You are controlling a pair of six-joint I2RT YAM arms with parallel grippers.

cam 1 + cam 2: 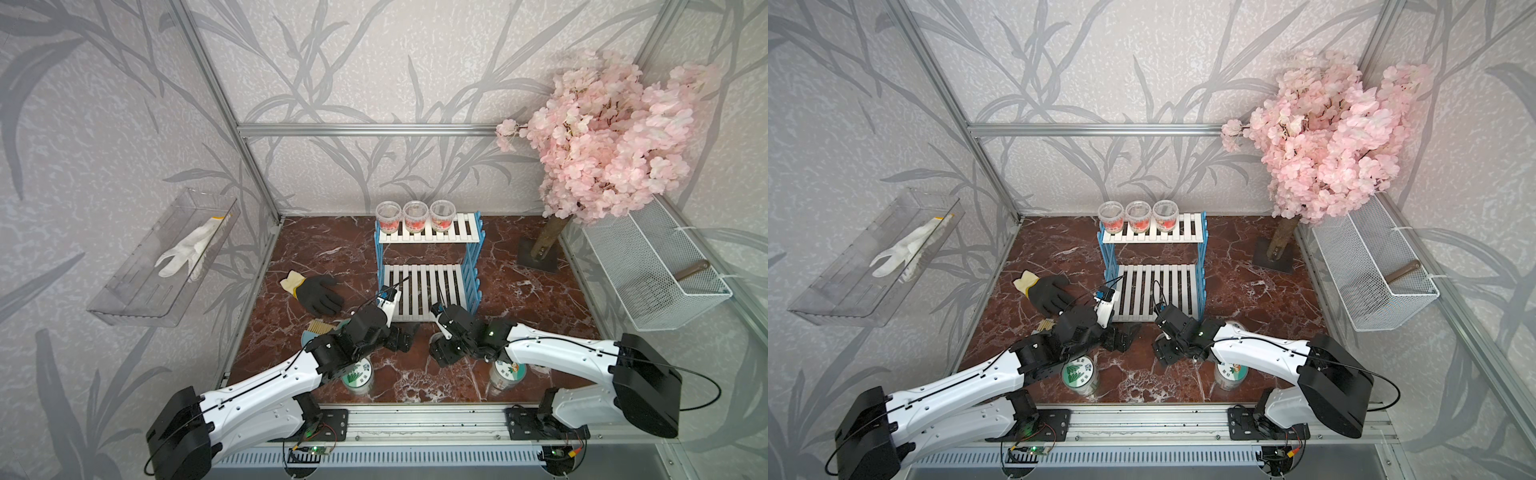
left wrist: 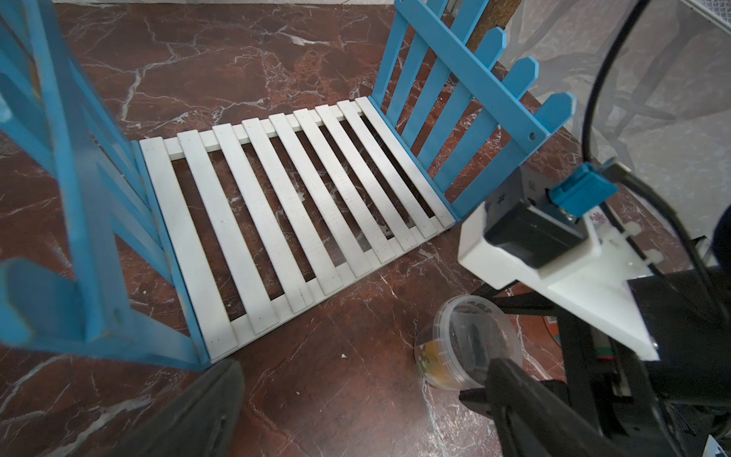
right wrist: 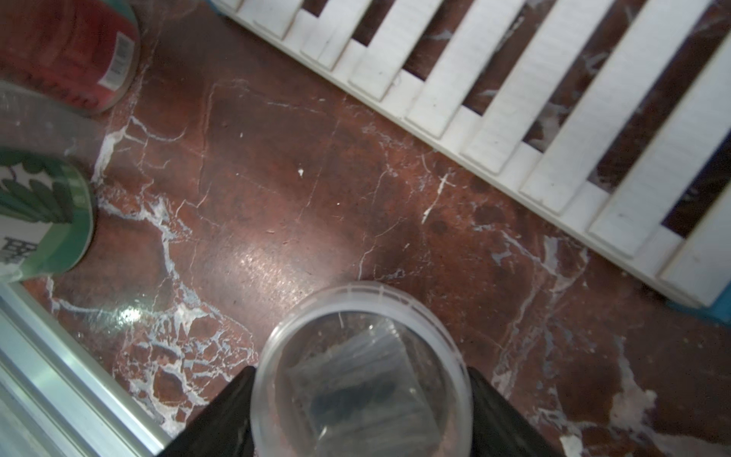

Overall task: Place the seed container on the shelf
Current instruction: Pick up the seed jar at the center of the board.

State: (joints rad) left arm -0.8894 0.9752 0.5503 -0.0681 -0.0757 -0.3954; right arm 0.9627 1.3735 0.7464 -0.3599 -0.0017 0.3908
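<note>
Clear-plastic seed container [image 3: 362, 380] stood between your right jaws; left jaws gaped empty. Next it needed lifting onto the shelf [image 1: 419, 286].

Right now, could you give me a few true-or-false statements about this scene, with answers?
Three containers stand on the upper tier of the shelf. True.
The lower tier holds a container. False: it is bare.
The black glove lies in the wall tray. False: it lies on the table; the tray holds a white glove.
A seed container sits between the fingers of the right gripper. True.
The left gripper holds something. False: it is open and empty.
</note>
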